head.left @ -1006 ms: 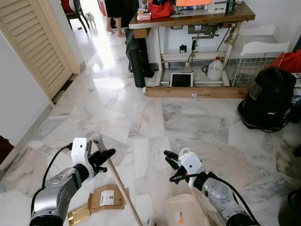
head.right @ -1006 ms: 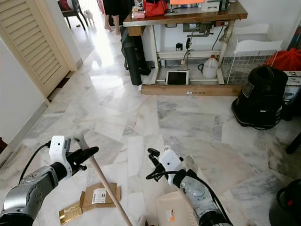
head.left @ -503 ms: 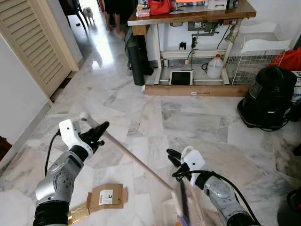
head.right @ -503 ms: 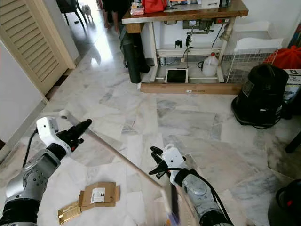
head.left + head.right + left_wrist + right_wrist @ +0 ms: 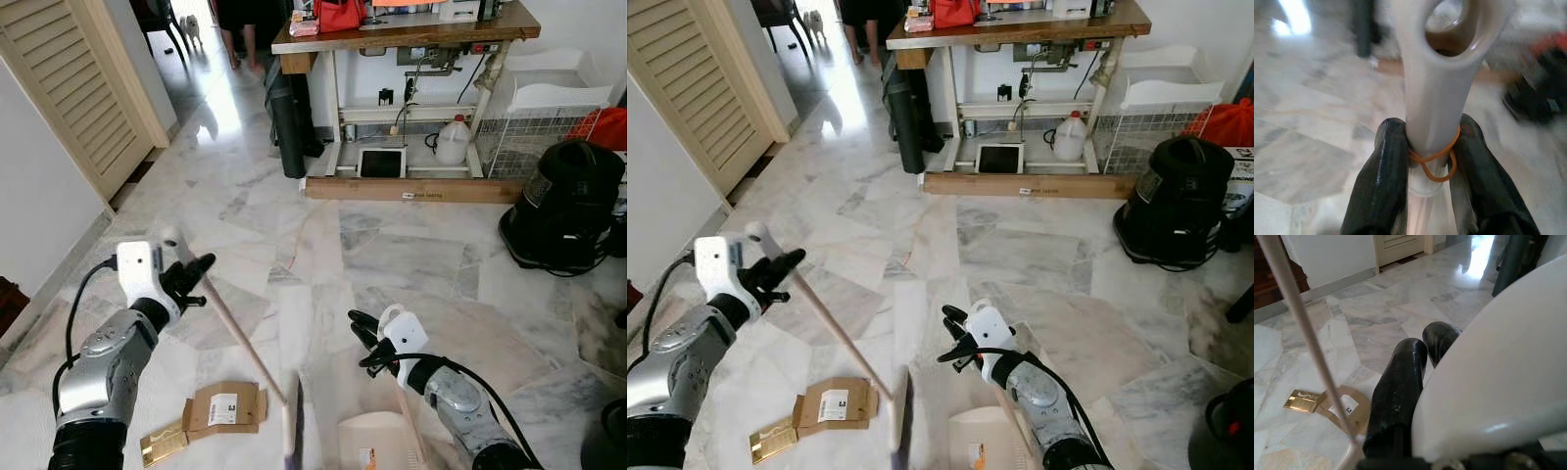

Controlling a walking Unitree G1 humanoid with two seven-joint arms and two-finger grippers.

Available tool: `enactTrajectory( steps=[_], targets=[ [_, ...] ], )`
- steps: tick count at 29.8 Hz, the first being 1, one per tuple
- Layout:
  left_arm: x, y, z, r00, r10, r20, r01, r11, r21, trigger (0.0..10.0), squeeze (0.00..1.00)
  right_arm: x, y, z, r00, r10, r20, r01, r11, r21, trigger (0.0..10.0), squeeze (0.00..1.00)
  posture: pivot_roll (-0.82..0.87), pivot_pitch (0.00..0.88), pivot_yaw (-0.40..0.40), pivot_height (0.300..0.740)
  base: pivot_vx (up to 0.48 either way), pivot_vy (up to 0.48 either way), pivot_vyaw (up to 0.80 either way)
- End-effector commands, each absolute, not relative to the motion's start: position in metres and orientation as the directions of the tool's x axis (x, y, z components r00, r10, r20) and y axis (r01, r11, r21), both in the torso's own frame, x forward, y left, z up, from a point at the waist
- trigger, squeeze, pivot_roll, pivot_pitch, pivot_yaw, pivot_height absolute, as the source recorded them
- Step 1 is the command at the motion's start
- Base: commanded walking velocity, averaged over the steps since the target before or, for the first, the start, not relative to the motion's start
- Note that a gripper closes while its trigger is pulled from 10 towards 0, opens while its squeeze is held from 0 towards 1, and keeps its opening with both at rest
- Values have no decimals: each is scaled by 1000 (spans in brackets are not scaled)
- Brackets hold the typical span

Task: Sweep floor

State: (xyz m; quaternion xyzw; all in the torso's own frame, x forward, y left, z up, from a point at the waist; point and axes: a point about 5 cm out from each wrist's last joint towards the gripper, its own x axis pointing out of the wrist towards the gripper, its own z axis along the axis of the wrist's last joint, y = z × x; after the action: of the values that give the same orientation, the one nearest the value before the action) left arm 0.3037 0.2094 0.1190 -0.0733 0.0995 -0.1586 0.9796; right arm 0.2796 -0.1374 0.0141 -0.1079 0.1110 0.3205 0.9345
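My left gripper (image 5: 192, 275) is shut on the top end of a pale broom handle (image 5: 235, 338), with its black fingers (image 5: 1382, 186) clamped either side of the shaft above an orange rubber band. The handle slants down to the brush head (image 5: 292, 431), which stands on the marble floor just right of a flattened brown cardboard box (image 5: 224, 408) and a gold packet (image 5: 162, 448). My right gripper (image 5: 365, 344) is shut on the handle of a cream dustpan (image 5: 376, 447) that rests on the floor to the right of the brush. In the right wrist view the broom handle (image 5: 1303, 328) crosses above the cardboard box (image 5: 1344, 406).
At the back stand a wooden work table (image 5: 402, 29), a white jug (image 5: 451, 142), a black bag (image 5: 290, 117) and a wooden plank (image 5: 411, 189). A black vacuum (image 5: 563, 206) and a wire basket (image 5: 529, 127) are on the right, a louvred door (image 5: 69, 88) on the left. A person's legs (image 5: 240, 39) show far off.
The brush head has swung left, from in front of the dustpan to beside the cardboard box. My left gripper has risen a little and the handle stands steeper. The right gripper has hardly moved.
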Motion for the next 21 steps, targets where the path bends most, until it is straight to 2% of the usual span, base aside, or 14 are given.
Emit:
enactTrajectory(
  steps=[1, 21],
  targets=[
    [300, 208, 118, 906, -368, -209, 343, 928, -149, 10000, 0, 253, -133, -19, 686, 579, -441, -651, 759, -18, 10000, 0, 140, 0, 152, 740, 0, 0, 0],
    [294, 201, 96, 798, -447, -404, 422, 893, -156, 10000, 0, 256, -134, -18, 690, 564, -453, -644, 765, -28, 10000, 0, 133, 0, 164, 740, 0, 0, 0]
  ],
)
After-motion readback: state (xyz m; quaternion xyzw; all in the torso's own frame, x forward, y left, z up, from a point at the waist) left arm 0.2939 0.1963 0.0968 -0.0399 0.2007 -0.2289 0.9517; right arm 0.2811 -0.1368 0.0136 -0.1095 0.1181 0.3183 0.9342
